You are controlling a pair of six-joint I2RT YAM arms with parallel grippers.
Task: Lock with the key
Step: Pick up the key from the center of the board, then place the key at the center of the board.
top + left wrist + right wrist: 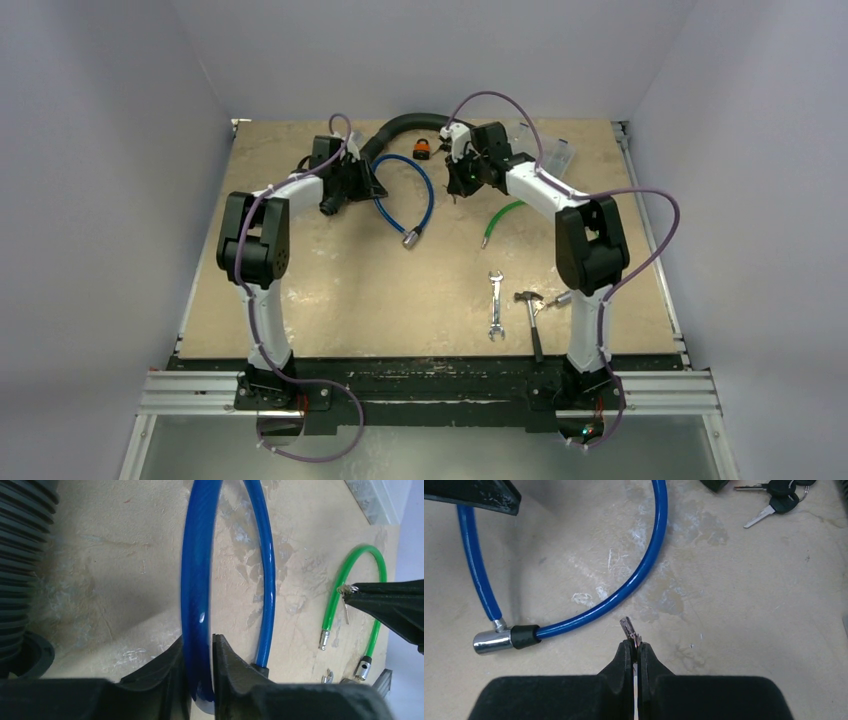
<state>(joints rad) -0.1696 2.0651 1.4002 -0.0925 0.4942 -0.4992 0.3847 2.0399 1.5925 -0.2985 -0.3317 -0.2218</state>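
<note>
Tan tabletop point(300, 300), white walls around. The left gripper point(198, 645) is clenched on the blue cable point(192, 580), one of two cables; the green cable point(500, 218) lies loose. The right gripper point(635, 647) pinches one key point(628, 626), its blade pointing at the blue loop. The loop's steel pin point(488, 642) lies left of the key, axis crosswise. The lock body is in plain view.

key point(628, 628) mostly hidden, blue cable point(199, 580) cropped
</note>
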